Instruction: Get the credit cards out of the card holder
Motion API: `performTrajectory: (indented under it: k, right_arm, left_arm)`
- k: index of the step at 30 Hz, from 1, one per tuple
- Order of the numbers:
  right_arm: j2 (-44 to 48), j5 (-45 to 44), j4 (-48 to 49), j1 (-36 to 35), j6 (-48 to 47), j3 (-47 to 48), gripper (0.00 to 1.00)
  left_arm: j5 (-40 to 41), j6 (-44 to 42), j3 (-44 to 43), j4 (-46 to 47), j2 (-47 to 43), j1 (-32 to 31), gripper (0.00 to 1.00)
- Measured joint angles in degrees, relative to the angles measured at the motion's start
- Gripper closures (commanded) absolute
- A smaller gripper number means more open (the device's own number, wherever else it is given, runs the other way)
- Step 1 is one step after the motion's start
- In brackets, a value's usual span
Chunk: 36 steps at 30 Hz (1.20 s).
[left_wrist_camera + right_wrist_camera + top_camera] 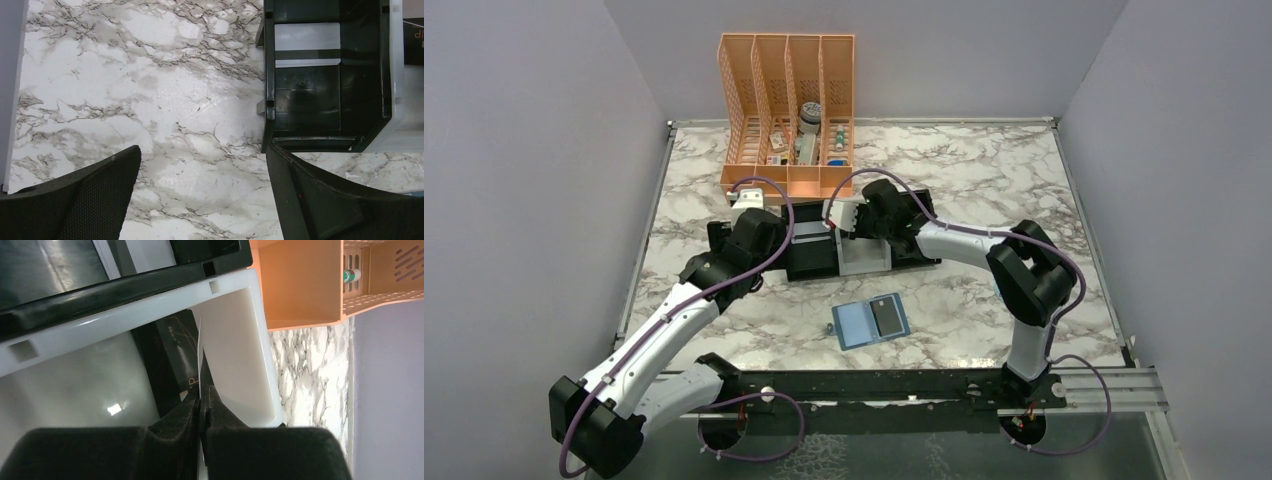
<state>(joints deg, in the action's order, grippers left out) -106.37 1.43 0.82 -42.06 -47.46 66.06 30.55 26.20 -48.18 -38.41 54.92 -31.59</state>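
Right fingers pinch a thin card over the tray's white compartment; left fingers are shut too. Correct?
No: the left wrist view shows the left fingers wide open. The right fingers do pinch a thin card over the tray's white compartment.

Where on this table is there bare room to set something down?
The widest bare marble lies back right, between the orange organizer and the right wall. Smaller patches flank the card holder in front. The middle is crowded: the left arm and right arm hang over the tray.

A marble-patterned table (984,170) is shown bearing an orange file rack (787,110), a black-and-white tray (864,258) and an open light-blue card holder (856,325).
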Motion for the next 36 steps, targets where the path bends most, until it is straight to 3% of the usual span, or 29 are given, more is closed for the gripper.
performTrajectory:
  k: [10,15,28,36]
  right_arm:
    - [-5.6,-2.2,1.0,-0.6,-3.2,2.2,0.95]
    - [-6.3,-3.0,1.7,-0.8,-4.3,2.2,0.74]
    - [-6.2,-3.0,0.3,-1.0,-3.8,2.2,0.59]
    - [-5.5,-2.1,-0.4,-1.0,-2.3,2.2,0.56]
  left_arm:
    - [0.0,0.0,0.0,0.0,0.0,0.2,0.01]
    - [0.0,0.0,0.0,0.0,0.0,0.2,0.01]
    - [0.0,0.0,0.0,0.2,1.0,0.5,0.01]
    - [0.0,-0.1,0.0,0.2,1.1,0.5,0.01]
